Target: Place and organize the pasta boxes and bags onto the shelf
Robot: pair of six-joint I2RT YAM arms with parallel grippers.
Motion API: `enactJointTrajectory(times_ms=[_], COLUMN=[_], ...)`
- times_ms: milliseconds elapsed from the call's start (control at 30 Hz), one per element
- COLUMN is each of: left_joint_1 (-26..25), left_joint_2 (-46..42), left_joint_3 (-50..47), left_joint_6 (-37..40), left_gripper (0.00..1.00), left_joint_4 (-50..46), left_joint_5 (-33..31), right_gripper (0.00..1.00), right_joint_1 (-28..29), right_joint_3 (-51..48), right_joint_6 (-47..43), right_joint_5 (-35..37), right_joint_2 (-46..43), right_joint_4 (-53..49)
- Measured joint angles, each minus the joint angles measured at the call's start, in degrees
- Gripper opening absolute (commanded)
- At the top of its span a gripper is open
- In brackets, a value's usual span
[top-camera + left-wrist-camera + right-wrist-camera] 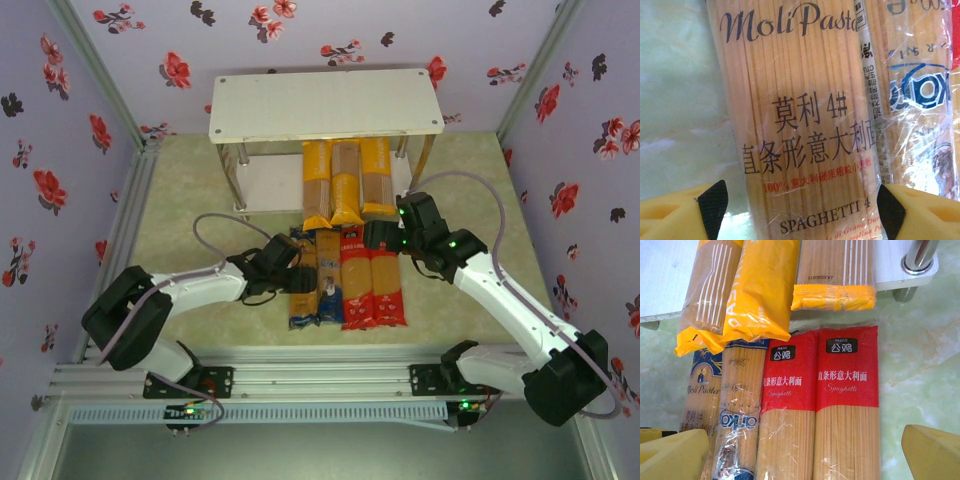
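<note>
Counter (185, 205): pale green, marbled, glossy.
Walls (60, 130): lavender paper printed with red and black flowers, on three sides.
Aluminium rails (320, 377): along the near edge.
Below them, a white ribbed strip (320, 411), possibly a cable duct.

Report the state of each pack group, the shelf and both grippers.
shelf: upright.
yellow packs: lying on its lower board, ends overhanging.
red packs: flat on table, side by side.
brown packs: flat on table.
left gripper: open, straddling a brown pack.
right gripper: open.
</note>
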Motion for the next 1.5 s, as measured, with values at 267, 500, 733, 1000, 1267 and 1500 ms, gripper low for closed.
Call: enactJointTrajectory(times_ms=[267, 500, 733, 1000, 1267, 1500], left_joint_1=[-0.04, -0.09, 0.26, 2.36, 4.02, 5.75], left_joint_2=[2.91, 4.74, 5.55, 5.01, 1.01, -2.08], left_joint_3=[0.39, 1.92, 3.10, 2.36, 1.53, -1.25], left_joint_6=[0.00, -0.02, 0.15, 0.48, 0.87, 1.09], left_gripper=[0.83, 0.85, 0.66, 0.41, 0.00, 0.00], left_joint_4=[1.77, 1.11, -1.14, -1.49, -1.16, -1.40], left_joint_5=[0.59, 0.63, 0.35, 1.38, 3.17, 3.80], right_gripper=[0.99, 0.99, 0.99, 0.99, 0.99, 0.99], right_joint_1=[0.00, 0.00, 0.00, 0.00, 0.00, 0.00], right_joint_3=[0.00, 0.00, 0.00, 0.00, 0.00, 0.00], right_joint_6=[0.00, 0.00, 0.00, 0.00, 0.02, 0.15], right_joint_5=[0.00, 0.00, 0.00, 0.00, -0.02, -0.02], right_joint_2=[0.00, 0.00, 0.13, 0.13, 0.13, 0.13], right_joint_4=[0.02, 0.04, 0.07, 0.11, 1.22, 1.36])
